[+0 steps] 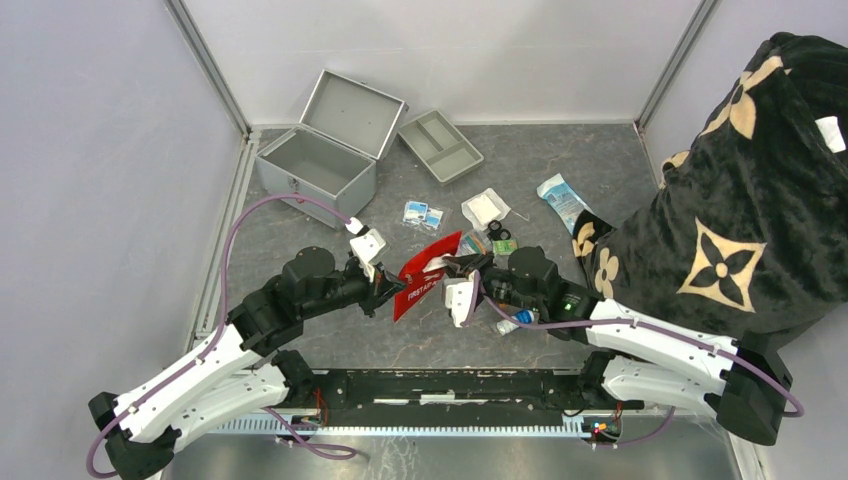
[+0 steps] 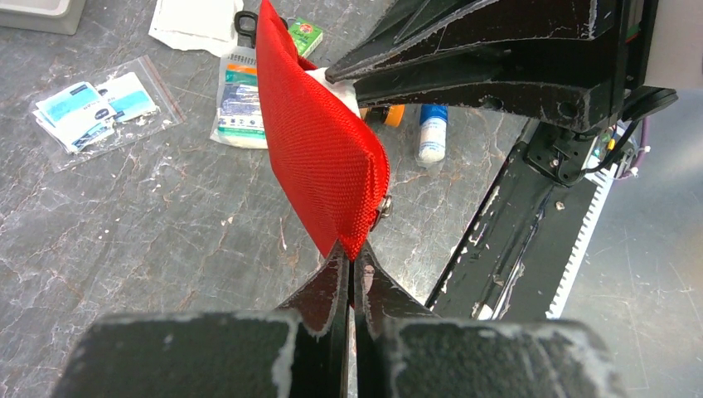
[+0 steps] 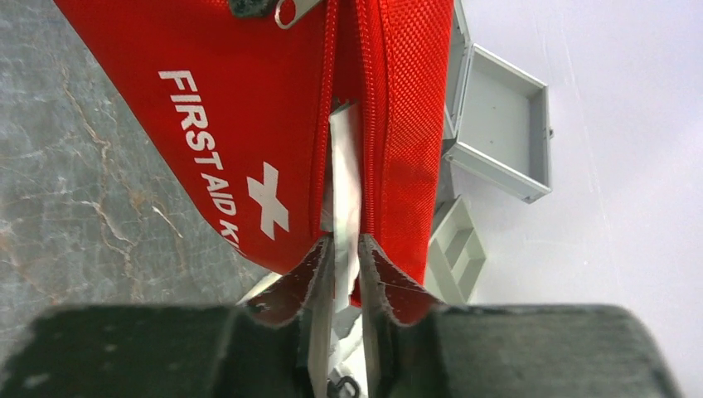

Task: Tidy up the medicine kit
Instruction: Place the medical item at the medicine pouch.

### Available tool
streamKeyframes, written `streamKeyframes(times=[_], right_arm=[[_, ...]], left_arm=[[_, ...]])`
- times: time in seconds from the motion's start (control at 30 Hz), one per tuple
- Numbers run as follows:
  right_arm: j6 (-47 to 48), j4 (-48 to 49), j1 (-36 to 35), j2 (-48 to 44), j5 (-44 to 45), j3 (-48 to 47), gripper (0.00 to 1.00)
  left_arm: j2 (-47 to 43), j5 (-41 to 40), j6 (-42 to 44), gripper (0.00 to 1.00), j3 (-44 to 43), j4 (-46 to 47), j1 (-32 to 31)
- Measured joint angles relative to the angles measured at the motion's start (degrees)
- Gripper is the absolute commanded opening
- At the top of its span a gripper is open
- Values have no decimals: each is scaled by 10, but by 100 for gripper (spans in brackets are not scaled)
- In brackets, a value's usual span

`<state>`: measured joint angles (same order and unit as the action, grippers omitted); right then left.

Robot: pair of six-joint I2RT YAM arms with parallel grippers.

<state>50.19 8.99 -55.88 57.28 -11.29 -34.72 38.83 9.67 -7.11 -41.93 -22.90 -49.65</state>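
In the middle of the tabletop [image 1: 610,160], not far from its near edge, the two arms meet over a red pouch [image 2: 319,149] printed with a white cross and "FIRST AID". The left hand [image 2: 352,253] has its fingers pressed together on one lower corner of the pouch and holds it off the tabletop. The right hand [image 3: 346,249] faces it from the other side, its fingers nearly closed and pinching a flat white packet [image 3: 344,182] that sticks into the pouch's open zip.

Just past the pouch, loose supplies lie around the centre: a clear bag of sachets [image 1: 423,213], a gauze pad [image 1: 485,208] and, toward the right edge, a blue and white packet [image 1: 560,198]. A dark patterned blanket [image 1: 740,200] is piled over the right edge.

The medicine kit [image 1: 318,168], a grey metal case, stands in the far left corner with its lid open and tipped back. A shallow grey divided tray [image 1: 440,147] lies just to its right, near the far edge.
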Motion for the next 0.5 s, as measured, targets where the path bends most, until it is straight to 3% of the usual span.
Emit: streamKeyframes(times=[0.1,0.27,0.5], right_arm=[[1,-2,0,4,0,-2,32],[2,-5,0,5,0,-6,32],[0,-10,0,4,-3,-7,6]], left_arm=[[0,0,0,2,0,-1,0],[-2,0,0,2,0,-2,0],[-2,0,0,2,0,-1,0]])
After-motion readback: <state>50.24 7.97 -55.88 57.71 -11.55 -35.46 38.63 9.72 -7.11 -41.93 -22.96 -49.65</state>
